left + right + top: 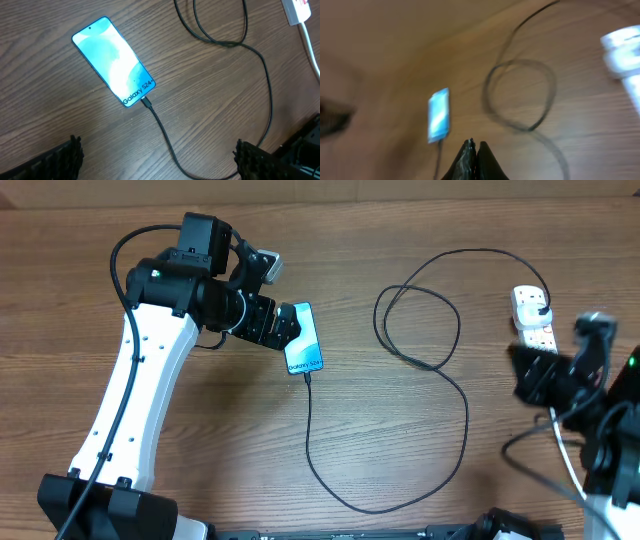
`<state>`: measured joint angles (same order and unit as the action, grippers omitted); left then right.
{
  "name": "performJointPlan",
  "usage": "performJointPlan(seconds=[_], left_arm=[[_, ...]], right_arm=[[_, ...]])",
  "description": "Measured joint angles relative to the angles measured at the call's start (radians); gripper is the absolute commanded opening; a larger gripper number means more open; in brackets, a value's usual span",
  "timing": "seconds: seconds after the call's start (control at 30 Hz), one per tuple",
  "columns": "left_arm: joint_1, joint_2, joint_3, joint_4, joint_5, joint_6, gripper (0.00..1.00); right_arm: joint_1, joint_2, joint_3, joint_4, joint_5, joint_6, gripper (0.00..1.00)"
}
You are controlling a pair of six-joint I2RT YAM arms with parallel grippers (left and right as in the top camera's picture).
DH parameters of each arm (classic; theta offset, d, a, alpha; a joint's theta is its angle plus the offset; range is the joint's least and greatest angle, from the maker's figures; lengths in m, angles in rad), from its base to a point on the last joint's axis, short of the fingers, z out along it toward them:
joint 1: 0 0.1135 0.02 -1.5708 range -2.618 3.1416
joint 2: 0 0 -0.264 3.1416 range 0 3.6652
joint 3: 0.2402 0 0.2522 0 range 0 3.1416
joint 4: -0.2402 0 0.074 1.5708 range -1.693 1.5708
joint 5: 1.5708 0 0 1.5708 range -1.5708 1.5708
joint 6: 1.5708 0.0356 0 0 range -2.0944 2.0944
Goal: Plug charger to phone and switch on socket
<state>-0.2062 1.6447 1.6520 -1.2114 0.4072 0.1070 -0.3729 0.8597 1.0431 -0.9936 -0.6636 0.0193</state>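
1. Now lying flat on the wood-grain table, left of centre: slim rectangular phone, glossy cyan screen lit, dark lettering at its near short edge.
2. Plugged into that edge: small connector of the charger, thin black cable looping right across the wood to a white plug on the socket, a narrow white plastic strip at far right.
3. Hovering over the phone: left gripper, ribbed black pads spread wide, holding nothing.
4. Near the socket: right gripper, dark tapered fingers pressed together, empty; view blurred.
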Motion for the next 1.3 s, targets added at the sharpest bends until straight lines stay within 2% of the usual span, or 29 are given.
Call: performJointPlan(seconds=[0.2,0.23,0.3,0.4,0.67,0.97,1.3], left_arm=[[0.000,0.000,0.000,0.000,0.000,0.000,1.00],[0.000,0.000,0.000,0.000,0.000,0.000,1.00],[0.000,0.000,0.000,0.000,0.000,0.000,1.00],[0.000,0.000,0.000,0.000,0.000,0.000,1.00],[0.000,0.000,0.000,0.000,0.000,0.000,1.00],[0.000,0.000,0.000,0.000,0.000,0.000,0.99],[0.000,0.000,0.000,0.000,0.000,0.000,1.00]], right_arm=[[0.005,-0.036,0.000,-0.359,-0.195,-0.363,0.04],[0.008,-0.036,-0.002,-0.397,-0.206,-0.408,0.23],[0.008,-0.036,-0.003,-0.449,-0.238,-0.486,1.00],[0.009,-0.036,-0.003,-0.481,-0.264,-0.528,1.00],[0.009,-0.036,-0.003,-0.487,-0.264,-0.536,1.00],[0.009,-0.036,-0.003,-0.480,-0.088,-0.536,1.00],[0.009,-0.036,-0.003,-0.480,-0.042,-0.536,1.00]])
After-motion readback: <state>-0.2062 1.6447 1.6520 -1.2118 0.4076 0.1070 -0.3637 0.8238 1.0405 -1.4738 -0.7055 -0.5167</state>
